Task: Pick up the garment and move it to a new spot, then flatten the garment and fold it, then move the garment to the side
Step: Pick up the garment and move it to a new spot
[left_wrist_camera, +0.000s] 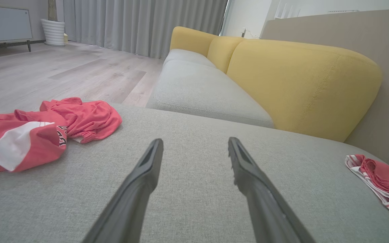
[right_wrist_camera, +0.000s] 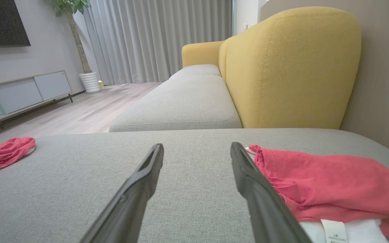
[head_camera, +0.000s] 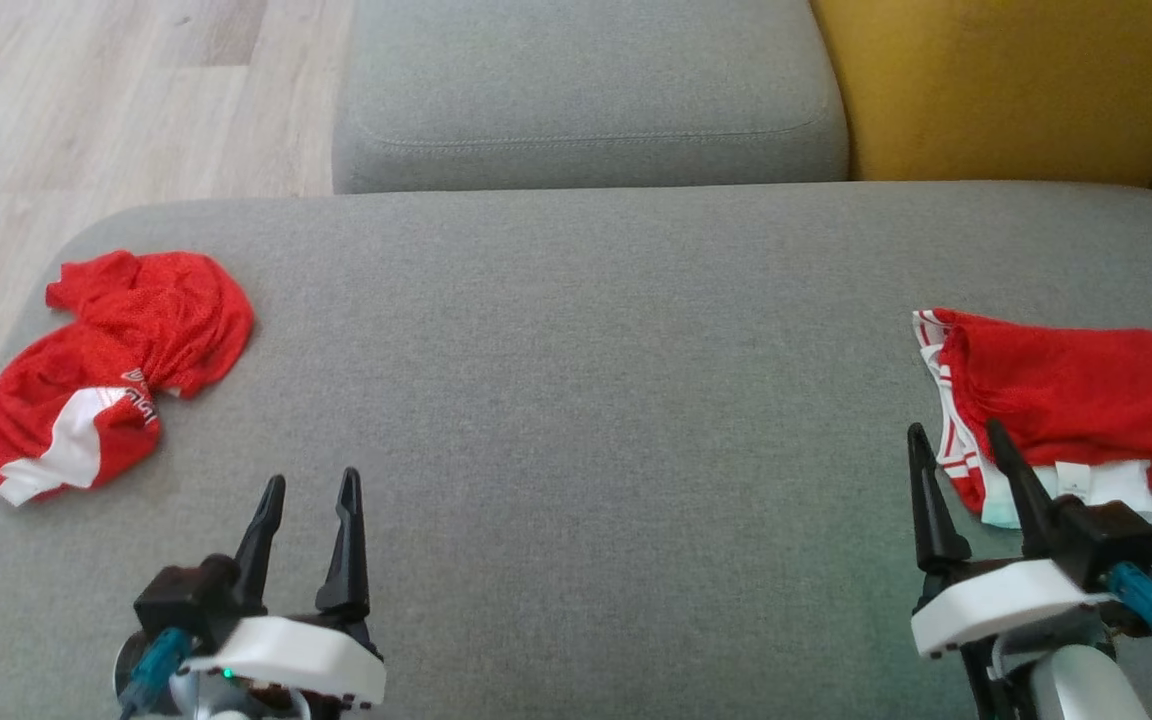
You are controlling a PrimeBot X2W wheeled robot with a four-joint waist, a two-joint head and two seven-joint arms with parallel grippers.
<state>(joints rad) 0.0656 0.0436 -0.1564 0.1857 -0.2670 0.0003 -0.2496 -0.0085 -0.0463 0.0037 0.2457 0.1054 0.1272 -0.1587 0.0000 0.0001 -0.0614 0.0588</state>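
A crumpled red and white garment (head_camera: 111, 365) lies bunched at the left end of the grey cushion (head_camera: 576, 420); the left wrist view has this crumpled garment (left_wrist_camera: 42, 130) at its left. A second red garment (head_camera: 1066, 400) with white trim lies folded at the right end, and this folded garment (right_wrist_camera: 333, 189) sits beside the right finger in the right wrist view. My left gripper (head_camera: 311, 480) hovers open over bare cushion, right of the crumpled garment. My right gripper (head_camera: 956, 430) is open at the folded garment's left edge, with nothing between the fingers.
Beyond the cushion lies another grey seat cushion (head_camera: 586, 90) and a yellow backrest (head_camera: 1016, 80). Wooden floor (head_camera: 86, 100) runs past the cushion's left edge. A low cabinet (right_wrist_camera: 19, 94) and a potted plant (right_wrist_camera: 88, 81) stand far off by the curtains.
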